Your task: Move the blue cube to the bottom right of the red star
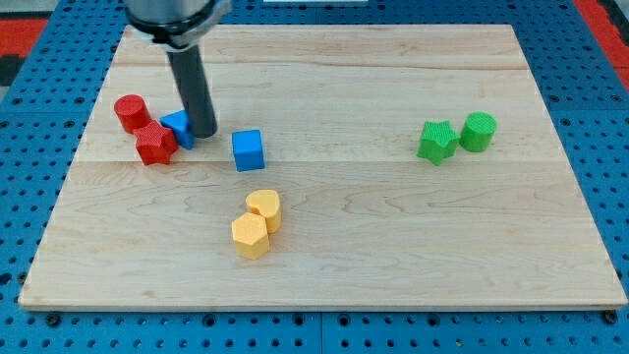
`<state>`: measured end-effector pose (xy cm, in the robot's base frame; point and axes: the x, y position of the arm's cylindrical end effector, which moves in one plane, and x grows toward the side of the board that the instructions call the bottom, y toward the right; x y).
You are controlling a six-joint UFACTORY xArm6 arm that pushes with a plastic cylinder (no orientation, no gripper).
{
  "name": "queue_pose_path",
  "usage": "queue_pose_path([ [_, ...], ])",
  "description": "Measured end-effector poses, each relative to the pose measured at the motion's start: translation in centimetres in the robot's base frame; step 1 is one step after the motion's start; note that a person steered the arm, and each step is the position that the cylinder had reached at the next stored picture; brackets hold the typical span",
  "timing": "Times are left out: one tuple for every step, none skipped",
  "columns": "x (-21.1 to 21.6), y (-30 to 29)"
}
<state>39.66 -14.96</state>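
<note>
**Tip beside a small blue block; blue cube waits at the right of the star**

The surface is a pale wood board [324, 256] on a blue pegboard base. Going from the view's left: a red cylinder [130, 111] sits near the board's left edge, w/ the red star [154, 144] touching it just below and to the right. Against the star's right side is a part-hidden blue block [178, 128]; its shape I cannot tell, because the rod covers it. My tip [202, 133] rests at that block's right side, approx. touching. There is no claw on this arm, only the rod, so nothing is open or closed.

The blue cube [248, 149] stands free, near the tip's lower right, so already to the right of the star and a bit lower. I judge it needs only a short push toward the view's bottom-left.

Further right: two yellow blocks [257, 223] touching, then a green star [435, 141] and a green cylinder [479, 130] together, well apart from the rest.
</note>
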Motion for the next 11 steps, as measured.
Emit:
queue_pose_path([
  [0.0,-2.0],
  [-2.8,2.0],
  [-2.8,9.8],
  [2.4,13.2],
  [5.2,13.2],
  [4.5,10.9],
  [1.9,10.0],
  [2.3,2.9],
  [3.3,5.6],
  [4.5,6.8],
  [5.9,0.9],
])
